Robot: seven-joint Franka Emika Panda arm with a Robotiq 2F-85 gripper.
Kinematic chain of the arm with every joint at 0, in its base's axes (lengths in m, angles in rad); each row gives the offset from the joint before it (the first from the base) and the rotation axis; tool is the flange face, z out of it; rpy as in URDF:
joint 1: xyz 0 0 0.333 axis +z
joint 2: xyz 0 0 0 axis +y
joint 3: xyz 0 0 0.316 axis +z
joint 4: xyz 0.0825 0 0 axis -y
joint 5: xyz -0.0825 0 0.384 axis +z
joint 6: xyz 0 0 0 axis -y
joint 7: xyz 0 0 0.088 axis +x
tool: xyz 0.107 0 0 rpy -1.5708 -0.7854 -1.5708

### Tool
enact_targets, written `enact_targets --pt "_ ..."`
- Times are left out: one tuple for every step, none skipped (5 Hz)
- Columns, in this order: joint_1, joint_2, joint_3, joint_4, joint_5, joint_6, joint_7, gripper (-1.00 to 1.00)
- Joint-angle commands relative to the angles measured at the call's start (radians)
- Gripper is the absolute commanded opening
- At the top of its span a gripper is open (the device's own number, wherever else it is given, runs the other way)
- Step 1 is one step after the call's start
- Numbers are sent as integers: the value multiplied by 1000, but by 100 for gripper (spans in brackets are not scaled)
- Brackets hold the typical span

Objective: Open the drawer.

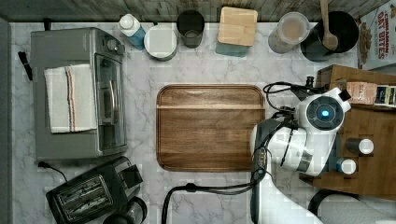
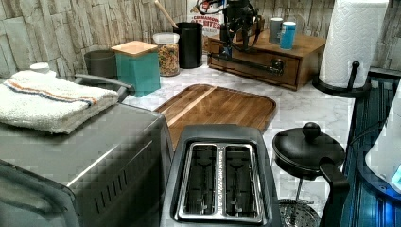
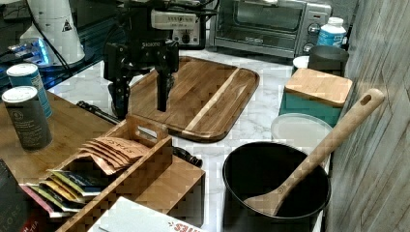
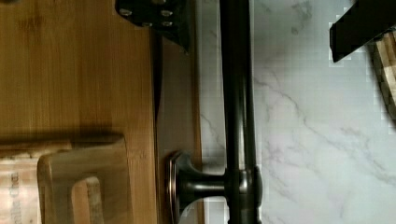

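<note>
The drawer [image 2: 257,60] sits in the low wooden cabinet [image 2: 307,45] at the far end of the counter in the left view, at the top view's right edge, and it looks shut or very nearly so: its front lies about level with the cabinet face, with only a thin dark seam beside it in the wrist view. Its long black bar handle [image 4: 238,107] runs across the front on stubby posts, standing clear of the wood with marble counter [image 4: 322,140] beyond it.

And here is the gripper [image 3: 142,99], right over that handle! In the right view its two dark fingers [image 3: 162,92] point down, spread apart, one to each side of the bar's line. The wrist view agrees: one finger over the wood, the other out over the marble, the bar running between them. So the jaws are open, nothing clamped, and the fingertips seem a little above the bar, not yet around it.

By this reckoning the approach is done and the real work remains: lower, close on the bar, then pull straight out from the cabinet.

Around it, two canisters [image 2: 282,31] stand on the cabinet top, a tea-bag caddy [image 3: 121,159] sits beside them, and the wooden tray [image 1: 210,127] lies mid-counter, just beside the arm.
</note>
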Motion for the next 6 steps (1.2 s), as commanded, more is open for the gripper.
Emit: enact_targets --pt "-1 57 -28 -30 39 51 90 100" --pt "4 61 -37 -68 32 99 110 100" --pt "4 63 -46 -95 8 140 119 100" --pt "8 68 -41 -82 13 103 117 100" --pt "3 99 -36 -83 15 157 110 100" --pt "-10 114 -21 -79 33 193 82 100"
